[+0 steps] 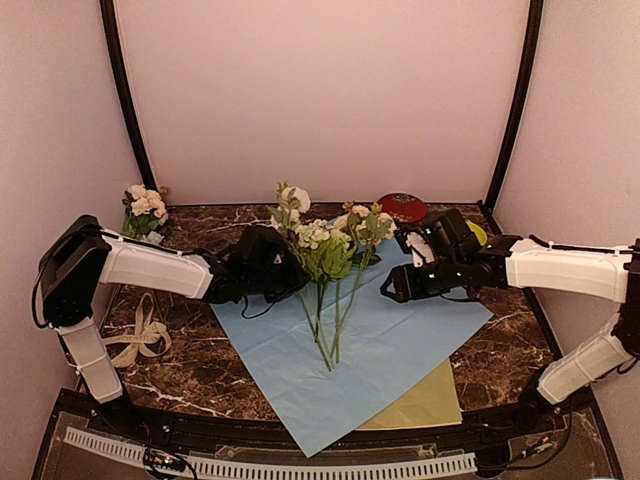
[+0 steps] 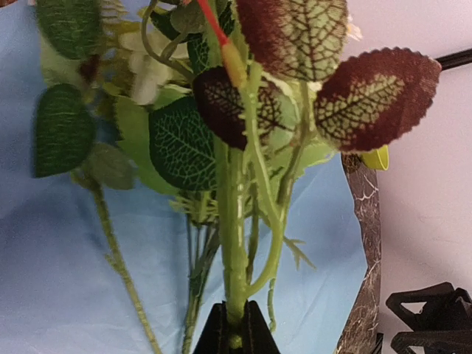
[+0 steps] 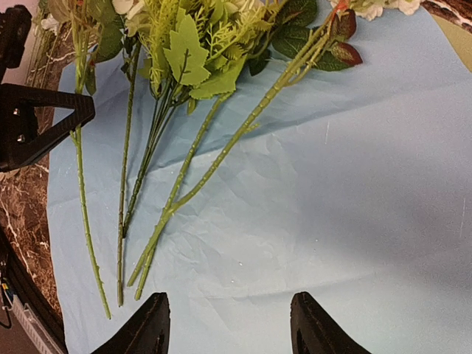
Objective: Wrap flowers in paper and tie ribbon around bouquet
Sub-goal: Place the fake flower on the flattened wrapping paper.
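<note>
**Step in hand (judged from the layout):** setting the flowers (image 1: 325, 250) on the paper (image 1: 400, 330) before wrapping.

**State**
- The paper lies flat at the centre of the worktop (image 1: 190, 370), light-blue face up, with one corner toward the bottom of the top view.
- The flowers lie on the paper. Their heads point toward the upper edge of the frame and their stalks fan out toward the middle of the sheet.
- The left gripper (image 2: 236, 318) is closed on one green stem (image 2: 234, 243), partway up the stalk and below the leaves. In the right wrist view this stem sits at the far left, apart from the rest. Whether it is lifted off the sheet cannot be told.
- The right gripper (image 3: 228, 304) is about half open and holds nothing. It hovers over bare paper, right of the stalks in the top view.
- The ribbon (image 1: 140, 338) lies in a loose heap at the left of the top view, off the paper.

**Procedure**
1. Bring the held stem beside the others so the stalks run parallel rather than fanned.
2. Release only once the stalk rests on the sheet. A dropped stem is likely to roll.
3. Move slowly. The leaves can snag neighbouring stems and drag the bunch.
4. Keep the right gripper ready to steady the sheet. Thin paper probably slides or creases under a sideways pull.
5. Keep the stalk ends inside the paper's edges.
</note>
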